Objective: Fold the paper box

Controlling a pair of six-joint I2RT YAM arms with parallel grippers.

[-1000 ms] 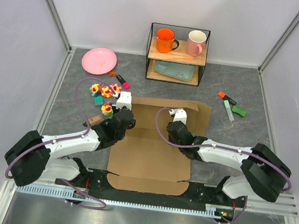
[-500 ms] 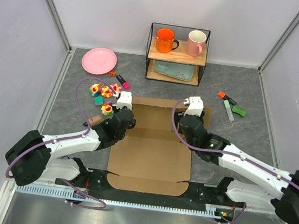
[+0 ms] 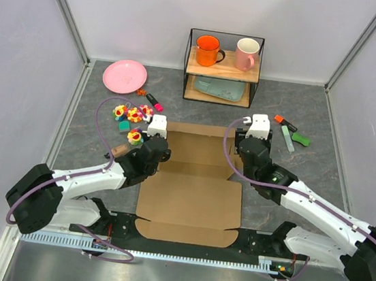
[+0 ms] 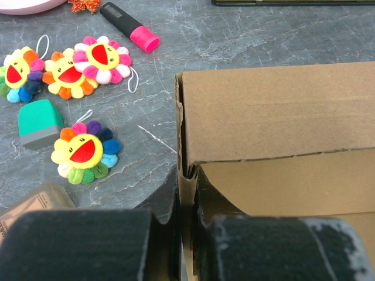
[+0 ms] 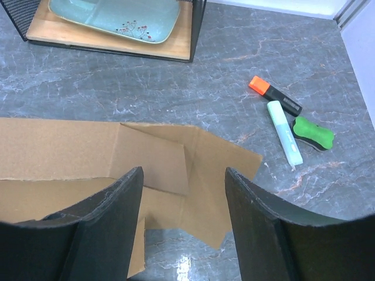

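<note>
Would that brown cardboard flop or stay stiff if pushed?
Probably light, being a thin cardboard sheet. The paper box likely folds at its creases while its panels stay stiff. It might slide on the smooth table unless pinned, as where the left gripper pinches its edge.

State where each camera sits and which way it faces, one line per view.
Top external: above and behind the arm bases, looking down at the paper box; both arms show, the right one cut off at the elbow.
Left wrist: low at the box's left edge, facing the plush flowers; left gripper shut on the cardboard.
Right wrist: above the box's far right flap, facing the teal tray; right gripper open, empty.
Shared: all three show the box; left wrist and top share the flowers.
</note>
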